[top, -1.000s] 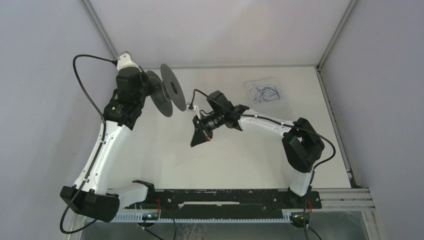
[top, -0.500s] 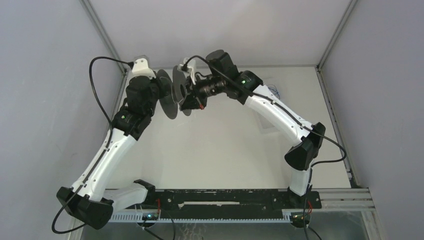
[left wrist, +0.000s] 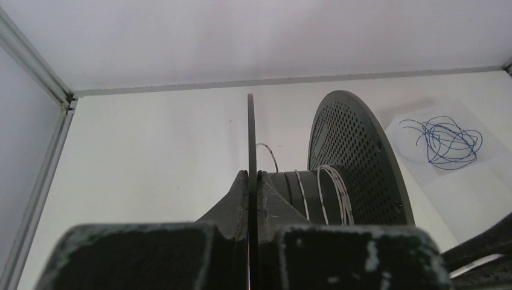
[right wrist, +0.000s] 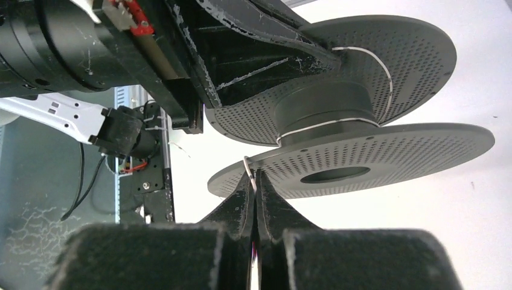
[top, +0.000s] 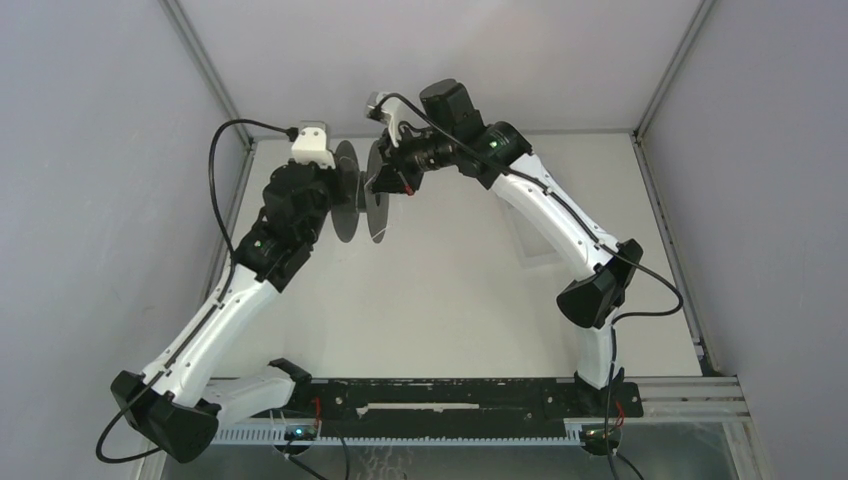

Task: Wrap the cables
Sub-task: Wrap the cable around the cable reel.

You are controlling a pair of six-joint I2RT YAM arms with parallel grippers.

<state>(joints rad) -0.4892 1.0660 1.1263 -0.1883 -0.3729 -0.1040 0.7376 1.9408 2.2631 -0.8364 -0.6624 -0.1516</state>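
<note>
The black spool, with two perforated flanges, is held off the table at the back. My left gripper is shut on the edge of its near flange; the fingertips pinch that thin disc. The whitish cable lies in a few turns round the hub. My right gripper is right beside the spool and is shut on the thin cable at the rim of one flange. From there the cable runs round the hub and over the other flange.
A tangle of thin blue wire lies on a pale sheet at the back right of the white table. The grey enclosure walls and metal frame posts stand close behind and beside both arms.
My right gripper has swung from the table's middle up and back to the spool. My left arm has carried the spool to the right, turning it more edge-on.
</note>
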